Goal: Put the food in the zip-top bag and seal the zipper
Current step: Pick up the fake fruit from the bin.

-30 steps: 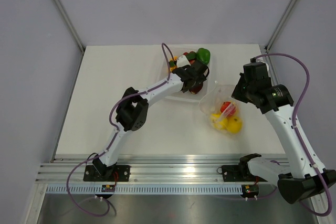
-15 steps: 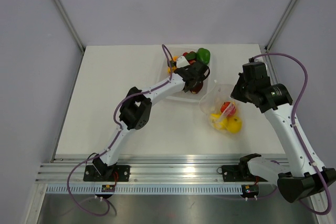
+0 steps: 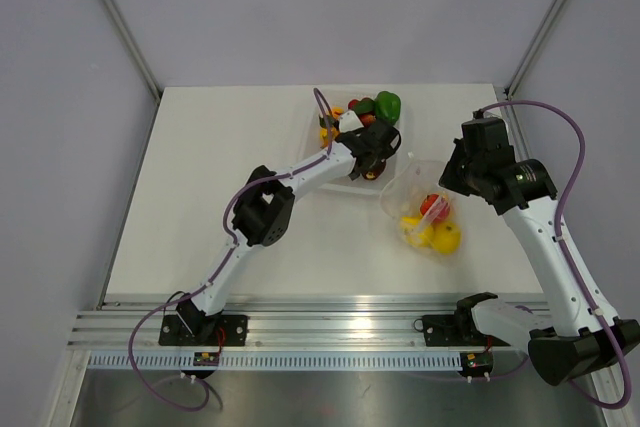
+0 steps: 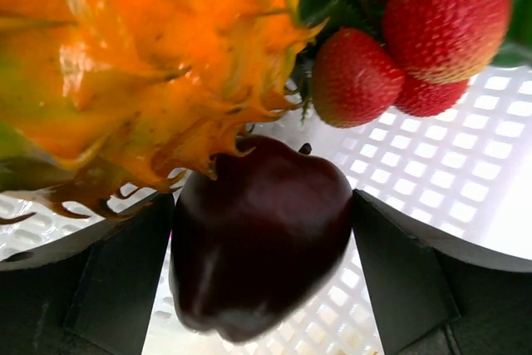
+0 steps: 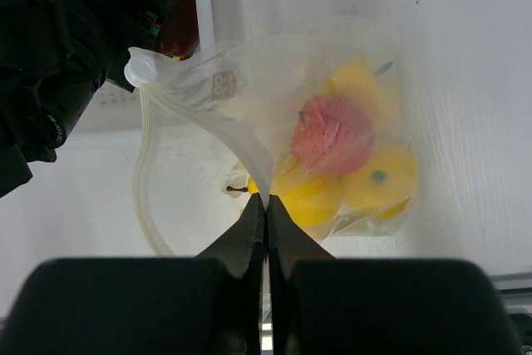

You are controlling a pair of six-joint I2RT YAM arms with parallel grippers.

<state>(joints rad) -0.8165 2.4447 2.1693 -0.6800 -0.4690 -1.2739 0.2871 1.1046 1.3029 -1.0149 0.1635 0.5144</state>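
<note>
The zip-top bag (image 3: 420, 209) lies right of the tray, mouth open, with yellow fruits (image 3: 445, 238) and a red one (image 3: 433, 205) inside. My right gripper (image 5: 266, 201) is shut on the bag's upper rim and holds the mouth up; the zipper (image 5: 145, 180) curves away to the left. The bag (image 5: 332, 81) shows the yellow and red food through it. My left gripper (image 4: 260, 288) is down in the white tray (image 4: 465, 180), its fingers against both sides of a dark purple fruit (image 4: 262, 230) that rests on the lattice. In the top view the left gripper (image 3: 372, 160) is over the tray.
An orange spiky fruit (image 4: 141, 47) and strawberries (image 4: 357, 76) crowd the tray just behind the purple fruit. A green pepper (image 3: 387, 104) sits at the tray's far end. The right arm (image 3: 495, 172) hangs over the bag's right side.
The left arm has stretched a little farther into the tray, toward its right side. The right arm and the bag have stayed put.
</note>
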